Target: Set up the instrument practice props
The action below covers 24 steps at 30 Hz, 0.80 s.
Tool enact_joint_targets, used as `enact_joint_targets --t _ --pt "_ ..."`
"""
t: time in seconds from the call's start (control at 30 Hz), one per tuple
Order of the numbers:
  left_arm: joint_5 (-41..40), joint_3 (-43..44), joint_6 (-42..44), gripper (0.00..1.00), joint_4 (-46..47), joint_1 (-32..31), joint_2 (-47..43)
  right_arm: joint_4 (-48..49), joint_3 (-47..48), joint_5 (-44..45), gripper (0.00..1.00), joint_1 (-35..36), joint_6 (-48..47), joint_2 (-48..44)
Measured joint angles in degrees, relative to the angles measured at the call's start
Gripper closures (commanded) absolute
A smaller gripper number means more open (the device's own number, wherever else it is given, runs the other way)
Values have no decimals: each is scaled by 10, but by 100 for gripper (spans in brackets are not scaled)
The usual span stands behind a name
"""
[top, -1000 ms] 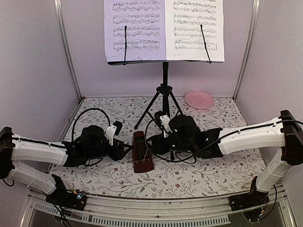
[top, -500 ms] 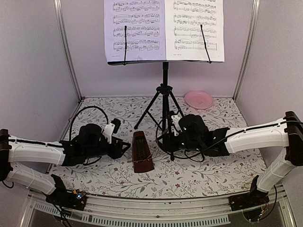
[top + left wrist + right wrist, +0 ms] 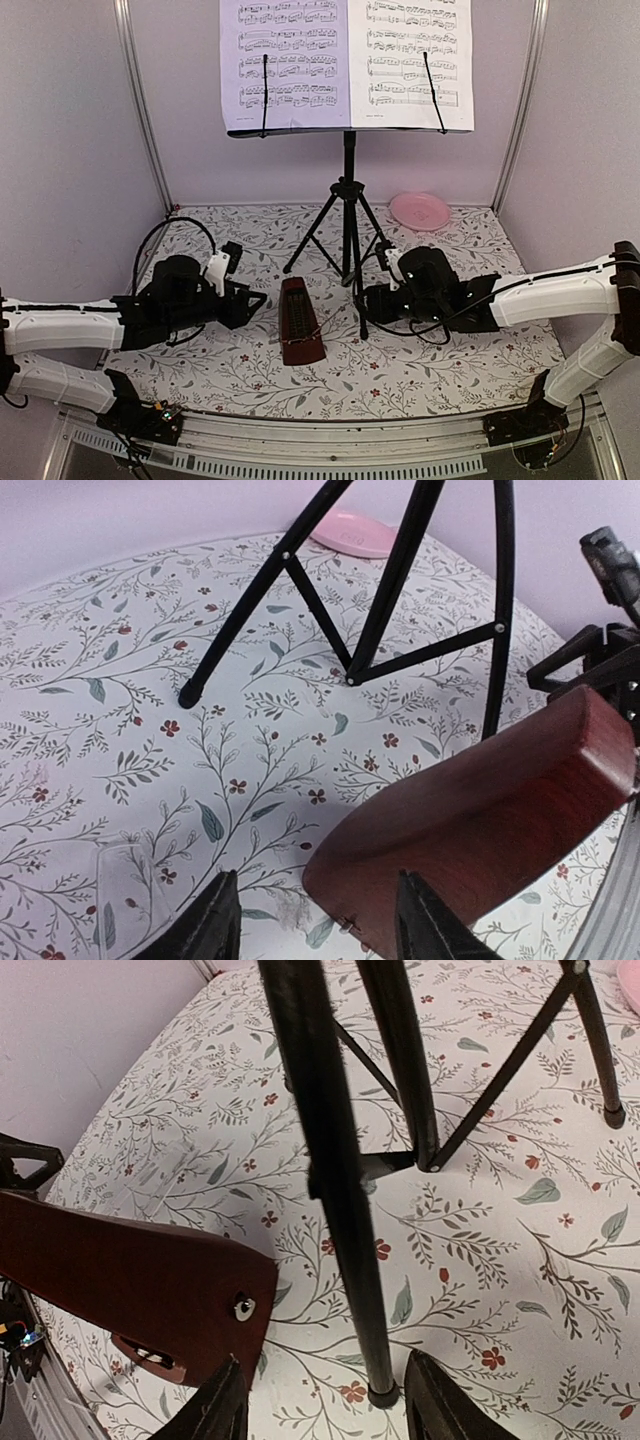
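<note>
The black music stand (image 3: 349,190) stands on its tripod at the back, with two white sheet-music pages (image 3: 285,60) (image 3: 410,55) side by side on its desk. The dark red-brown metronome (image 3: 299,322) stands upright on the floral cloth in front of the tripod. My left gripper (image 3: 256,303) is open and empty, a short gap left of the metronome. In the left wrist view (image 3: 315,928) the metronome (image 3: 480,820) sits just past the right finger. My right gripper (image 3: 367,303) is open and empty to the metronome's right. In the right wrist view (image 3: 325,1408) a tripod leg (image 3: 335,1180) stands between the jaws.
A pink round plate (image 3: 420,210) lies at the back right, past the tripod; it also shows in the left wrist view (image 3: 350,532). Tripod feet spread over the cloth (image 3: 220,370). Walls close in the left, back and right sides.
Both grippers have drawn back from the metronome, the left one leftward and the right one rightward. The metronome stays standing where it was.
</note>
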Motion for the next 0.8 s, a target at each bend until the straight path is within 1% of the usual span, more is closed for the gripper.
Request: enact_joint_targets --t 0.17,0.33,0.57,0.8 --pt "2 0 2 46 -9 12 -18 0 -29 -3 46 -26 3 -7" --pt "8 -4 -5 44 -16 35 -59 -4 -67 -11 45 -59 7 -43" --pt "10 -25 -38 43 -37 111 -126 -6 -95 -29 43 -117 0 -139" --pt "47 -33 -60 43 -52 185 -152 -4 -111 -74 38 -192 -24 -179"
